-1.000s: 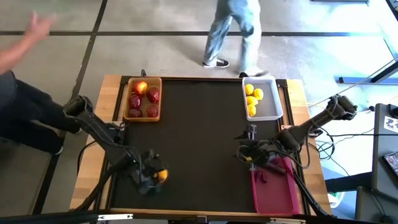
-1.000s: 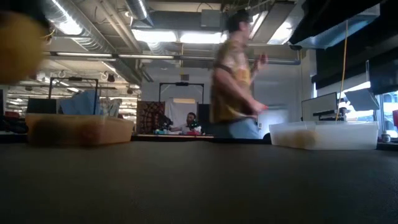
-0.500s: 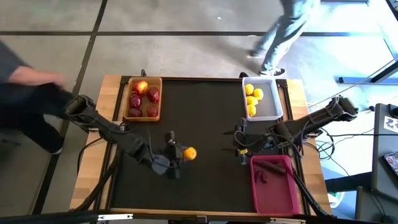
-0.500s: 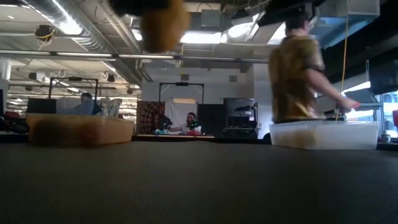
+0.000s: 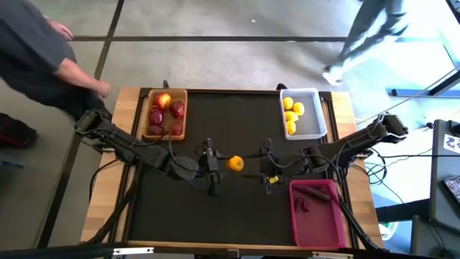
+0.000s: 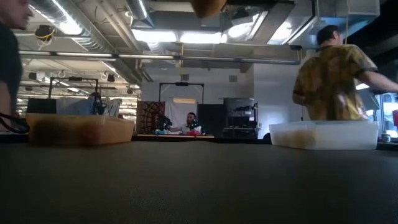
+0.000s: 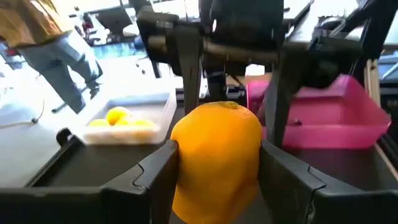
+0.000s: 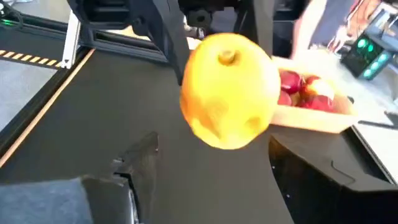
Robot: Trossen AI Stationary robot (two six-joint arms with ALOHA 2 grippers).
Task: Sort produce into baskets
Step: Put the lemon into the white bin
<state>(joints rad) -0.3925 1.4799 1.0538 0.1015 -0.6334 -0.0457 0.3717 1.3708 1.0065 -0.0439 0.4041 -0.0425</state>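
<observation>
The left gripper (image 5: 215, 164) is pinching a round orange fruit (image 5: 235, 163) above the middle of the black table (image 5: 230, 208). Facing it from the right, the right gripper (image 5: 266, 167) is holding its fingers spread, just beside the fruit.

Tabletop (image 5: 237, 208): matt black mat, pale wood showing at its edges. Orange fruit (image 7: 216, 155) dimpled with a soft sheen between matt dark plastic fingers (image 7: 157, 177) of the left claw (image 5: 215, 165). Tan plastic basket (image 5: 146, 115); white basket (image 5: 321, 119) and magenta basket (image 5: 334, 216) smooth plastic, red fruits (image 5: 176, 110) glossy.
</observation>
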